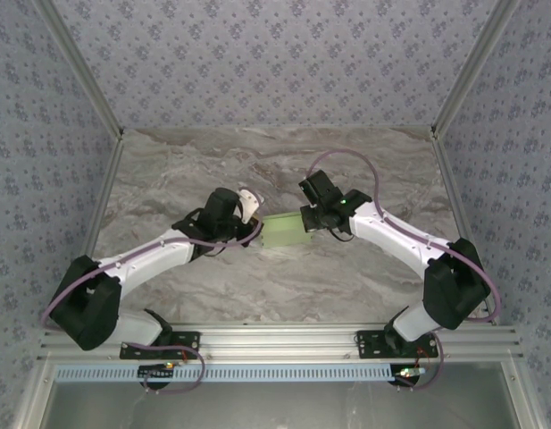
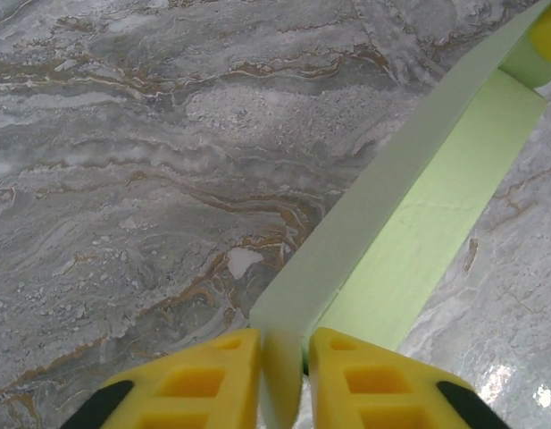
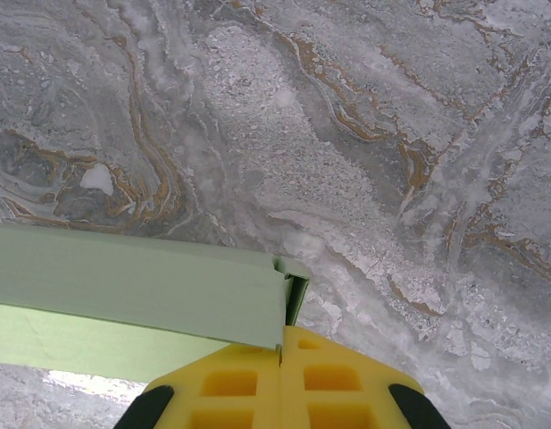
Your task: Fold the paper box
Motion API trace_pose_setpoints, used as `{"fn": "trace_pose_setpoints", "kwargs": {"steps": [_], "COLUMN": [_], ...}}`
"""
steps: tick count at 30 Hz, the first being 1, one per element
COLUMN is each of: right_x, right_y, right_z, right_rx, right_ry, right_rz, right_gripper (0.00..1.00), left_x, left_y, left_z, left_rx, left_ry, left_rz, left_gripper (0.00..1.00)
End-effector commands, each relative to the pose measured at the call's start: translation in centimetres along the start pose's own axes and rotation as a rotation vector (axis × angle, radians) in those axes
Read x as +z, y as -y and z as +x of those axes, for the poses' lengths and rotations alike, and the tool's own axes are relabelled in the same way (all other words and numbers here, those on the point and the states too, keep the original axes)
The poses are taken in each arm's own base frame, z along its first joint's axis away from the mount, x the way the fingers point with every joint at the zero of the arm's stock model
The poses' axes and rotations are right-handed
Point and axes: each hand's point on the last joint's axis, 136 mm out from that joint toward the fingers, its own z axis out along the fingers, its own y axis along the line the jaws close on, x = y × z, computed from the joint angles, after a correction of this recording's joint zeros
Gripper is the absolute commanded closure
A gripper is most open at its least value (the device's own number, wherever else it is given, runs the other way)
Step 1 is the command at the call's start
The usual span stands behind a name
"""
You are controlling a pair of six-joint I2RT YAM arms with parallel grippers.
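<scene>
The pale light-green thin-card paper box [image 1: 284, 231] is held up in the air above the middle of the grey marbled tabletop [image 1: 257, 161], between the two arms. The left gripper [image 1: 254, 225] is sitting at its 9 o'clock, yellow fingers [image 2: 204, 384] closing on one upright card wall. The right gripper [image 1: 313, 217] is sitting at its 2 o'clock, yellow fingers [image 3: 230, 386] pressing fully together against the box's end corner. Some card is caught between them.
</scene>
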Motion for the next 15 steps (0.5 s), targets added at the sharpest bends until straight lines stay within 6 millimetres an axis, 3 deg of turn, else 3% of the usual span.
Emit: {"fn": "trace_pose_setpoints", "kwargs": {"steps": [1,6,12,15], "right_x": [0.2,0.3,0.3,0.3], "right_y": [0.2,0.1,-0.1,-0.5], "right_z": [1.0,1.1,1.2,1.2], "right_rx": [-0.005,-0.005,0.008,0.011], "right_ry": [-0.052,-0.055,-0.050,-0.046], "right_rz": [0.028,0.025,0.019,0.011], "right_gripper": [0.95,0.95,0.95,0.95], "left_x": [0.0,0.2,0.3,0.5], "left_y": [0.0,-0.2,-2.4,-2.5], "left_z": [-1.2,-1.6,-2.4,-2.9], "left_rx": [0.015,-0.022,-0.273,-0.359], "left_ry": [0.005,-0.012,0.034,0.054], "left_rz": [-0.003,-0.023,-0.166,-0.182], "left_gripper": [0.84,0.91,0.99,1.00]}}
